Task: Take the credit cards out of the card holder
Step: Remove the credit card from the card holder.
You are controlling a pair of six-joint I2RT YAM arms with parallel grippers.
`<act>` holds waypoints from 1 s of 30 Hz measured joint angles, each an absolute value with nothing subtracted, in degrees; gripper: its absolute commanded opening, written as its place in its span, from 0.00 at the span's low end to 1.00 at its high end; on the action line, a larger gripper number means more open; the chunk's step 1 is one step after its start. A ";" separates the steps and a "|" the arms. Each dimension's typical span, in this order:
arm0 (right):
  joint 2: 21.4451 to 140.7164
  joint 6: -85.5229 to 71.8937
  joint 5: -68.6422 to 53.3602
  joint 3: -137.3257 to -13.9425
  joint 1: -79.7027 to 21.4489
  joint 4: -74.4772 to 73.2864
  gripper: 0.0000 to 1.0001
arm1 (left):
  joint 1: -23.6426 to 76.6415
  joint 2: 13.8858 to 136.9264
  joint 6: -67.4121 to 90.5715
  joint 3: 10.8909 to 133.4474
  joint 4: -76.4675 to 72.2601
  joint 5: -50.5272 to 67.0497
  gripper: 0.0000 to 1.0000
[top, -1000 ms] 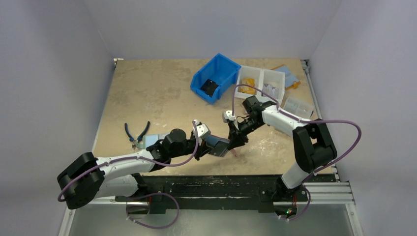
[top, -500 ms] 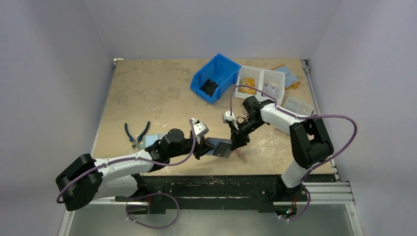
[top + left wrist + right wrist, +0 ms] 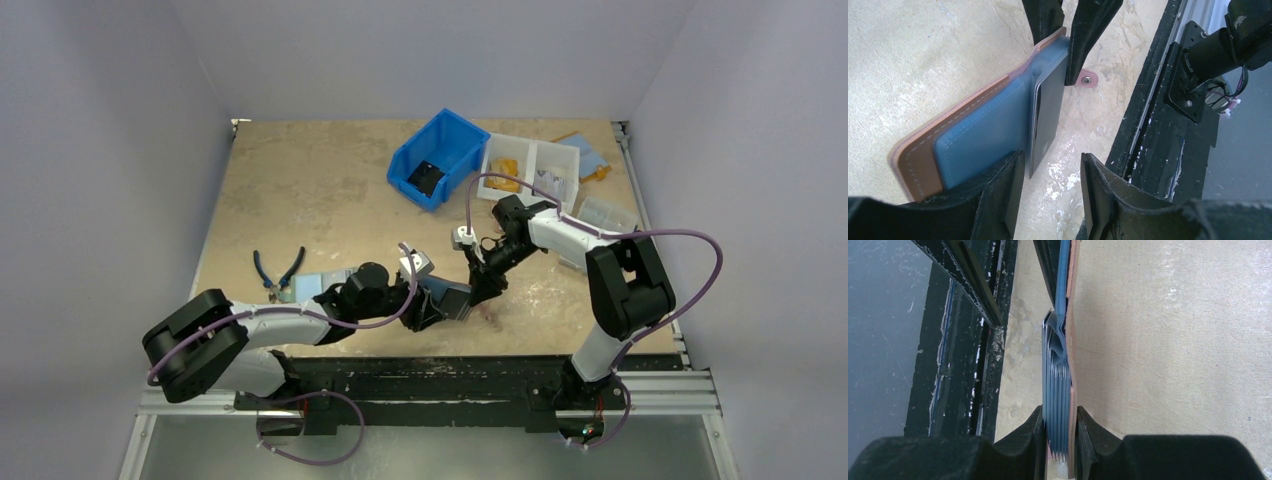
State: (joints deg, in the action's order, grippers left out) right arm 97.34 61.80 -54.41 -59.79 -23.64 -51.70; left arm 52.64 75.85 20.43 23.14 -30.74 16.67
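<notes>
The card holder, salmon-brown leather with light-blue lining, stands on edge above the table near the front edge; it also shows in the top view. A dark-grey panel sticks out of it. Its snap tab sticks out in the air by my right gripper. My right gripper is shut on the holder's far end, over several blue pleated pockets. My left gripper is open at the holder's near end. The dark panel's lower corner sits just inside its gap, beside one finger. No loose card is seen.
A blue bin, a white divided tray and a clear box stand at the back right. Blue-handled pliers and a light-blue flat piece lie left. The black front rail is close to the holder.
My left gripper has come down a little and opened at the holder's near end. The right gripper has kept its hold, almost still.
</notes>
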 measured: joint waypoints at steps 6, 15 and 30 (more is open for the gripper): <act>97.36 61.78 -53.91 -59.88 -23.64 -51.70 0.09 | 52.64 78.13 21.52 23.92 -32.05 16.23 0.41; 97.51 61.76 -52.82 -60.10 -23.68 -52.97 0.09 | 52.25 83.31 24.49 24.03 -36.99 16.25 0.00; 97.51 58.28 -53.08 -60.20 -24.77 -50.22 0.11 | 52.07 74.32 24.51 19.64 -34.74 11.18 0.00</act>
